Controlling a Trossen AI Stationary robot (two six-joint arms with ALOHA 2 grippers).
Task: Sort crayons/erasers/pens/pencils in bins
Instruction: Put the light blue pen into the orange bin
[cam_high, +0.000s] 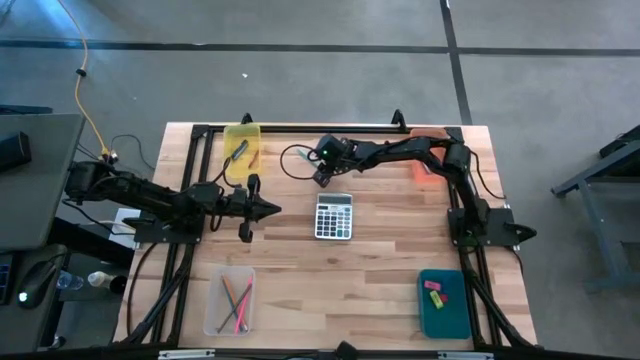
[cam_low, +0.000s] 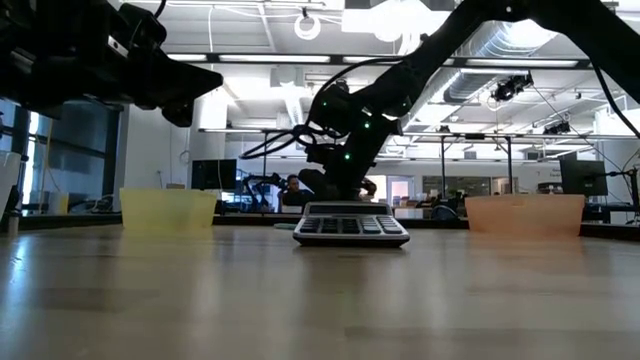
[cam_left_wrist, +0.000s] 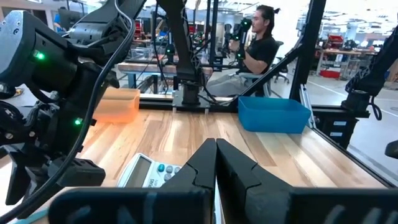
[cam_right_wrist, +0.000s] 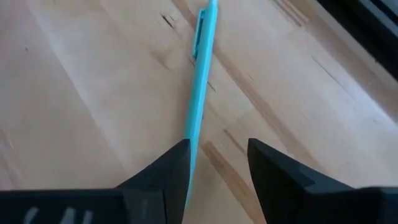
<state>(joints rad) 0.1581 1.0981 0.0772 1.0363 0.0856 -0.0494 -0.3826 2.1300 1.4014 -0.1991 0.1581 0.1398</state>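
Right wrist view: your right hand hangs open, light-blue pen against one finger, not yet gripped; centre it, close.

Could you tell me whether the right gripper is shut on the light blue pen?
No, the right gripper stands open, with the light blue pen lying on the table beside one finger.

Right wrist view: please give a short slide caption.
Open right hand poised over a light-blue pen lying on the table.
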